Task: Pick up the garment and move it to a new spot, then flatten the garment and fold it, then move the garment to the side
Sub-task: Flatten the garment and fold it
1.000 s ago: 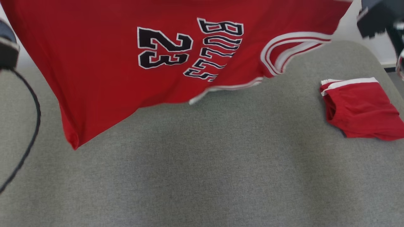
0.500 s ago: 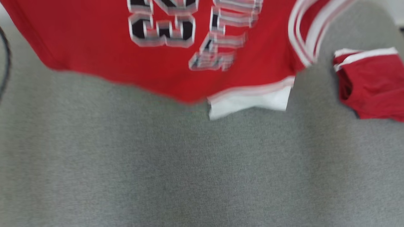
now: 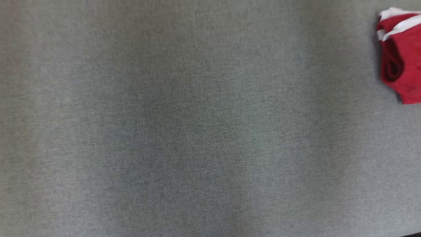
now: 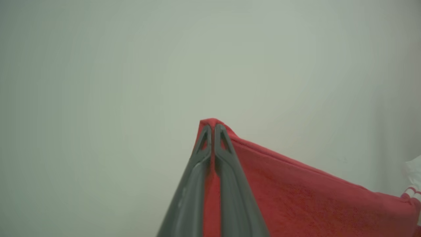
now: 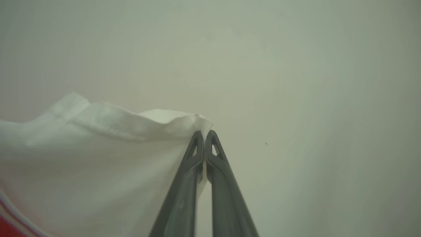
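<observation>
The garment is a red jersey with white trim, held up in the air by both grippers. In the left wrist view my left gripper is shut on a red corner of the garment, which stretches away to the lower right. In the right wrist view my right gripper is shut on a white part of the garment, which hangs to the left with a red and white stripe at the bottom left. Both wrist views look toward a pale blank wall.
The head view looks down on the grey fabric table top. A second red garment with white trim, folded, lies at the table's far right edge of that view.
The head view has tilted downward, so the held jersey has slid out of its top and the folded red piece has shifted up and right. Both grippers stay shut.
</observation>
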Robot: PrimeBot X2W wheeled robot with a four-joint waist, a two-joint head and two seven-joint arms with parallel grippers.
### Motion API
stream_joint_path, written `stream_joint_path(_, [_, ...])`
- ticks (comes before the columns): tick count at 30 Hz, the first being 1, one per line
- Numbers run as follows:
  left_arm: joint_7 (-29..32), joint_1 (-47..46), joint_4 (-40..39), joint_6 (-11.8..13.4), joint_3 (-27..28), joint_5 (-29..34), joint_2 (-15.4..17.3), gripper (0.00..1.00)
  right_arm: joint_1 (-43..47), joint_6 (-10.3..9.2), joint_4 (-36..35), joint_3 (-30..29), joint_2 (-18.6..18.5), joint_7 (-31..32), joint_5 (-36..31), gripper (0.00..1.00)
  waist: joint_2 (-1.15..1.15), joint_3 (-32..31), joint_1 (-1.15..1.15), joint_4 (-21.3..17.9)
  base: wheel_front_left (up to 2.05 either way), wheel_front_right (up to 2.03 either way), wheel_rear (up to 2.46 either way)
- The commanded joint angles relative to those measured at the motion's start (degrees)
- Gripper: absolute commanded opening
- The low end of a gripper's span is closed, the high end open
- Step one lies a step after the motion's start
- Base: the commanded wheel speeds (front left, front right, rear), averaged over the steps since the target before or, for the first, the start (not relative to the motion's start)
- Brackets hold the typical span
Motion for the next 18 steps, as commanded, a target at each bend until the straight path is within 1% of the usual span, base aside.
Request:
stream_joint_path(1, [-0.5,-0.2,0.3,-0.5,0.2,-0.4,-0.1,0.00,0.7,-0.16,0.2,0.7,0.1,-0.3,-0.5,0.00,-0.01,3.1,0.00,-0.3,0.00,0.00,0.00])
stream_joint_path(2, [-0.9,0.2,0.9,-1.2,0.2,-0.9,-0.6,0.00,1.6,-0.16,0.3,1.5,-0.3,-0.4,-0.5,0.00,-0.01,4.0,0.00,-0.3,0.00,0.00,0.00])
stream_joint_path(5, [-2.3,3.8,2.9,-3.2,-1.5,0.9,-0.5,0.00,5.4,-0.16,0.3,5.3,-2.3,-0.7,0.8,0.00,-0.01,6.8,0.00,0.0,0.00,0.00,0.00])
stream_joint_path(10, [-3.7,12.0,5.7,-5.0,-0.7,0.9,-1.4,0.00,14.3,-0.16,-2.4,10.3,-5.6,-0.4,5.5,0.00,-0.01,8.3,0.00,0.5,0.00,0.00,0.00])
stream_joint_path(12, [-3.8,16.1,5.7,-5.6,-0.1,0.4,-1.5,0.00,18.4,-0.16,-5.0,11.7,-6.6,0.4,8.6,0.00,-0.01,7.6,0.00,0.8,0.00,0.00,0.00])
stream_joint_path(15, [-3.9,22.2,3.5,-6.0,1.5,-0.6,-1.6,0.00,24.2,-0.16,-10.6,12.3,-8.9,2.8,12.8,0.00,-0.01,5.8,0.00,1.0,0.00,0.00,0.00])
stream_joint_path(18, [-3.8,29.4,1.9,-6.0,1.8,-1.6,-1.5,0.00,30.9,-0.16,-16.9,13.1,-11.5,7.6,16.9,0.00,-0.01,2.9,0.00,1.8,0.00,0.00,0.00])
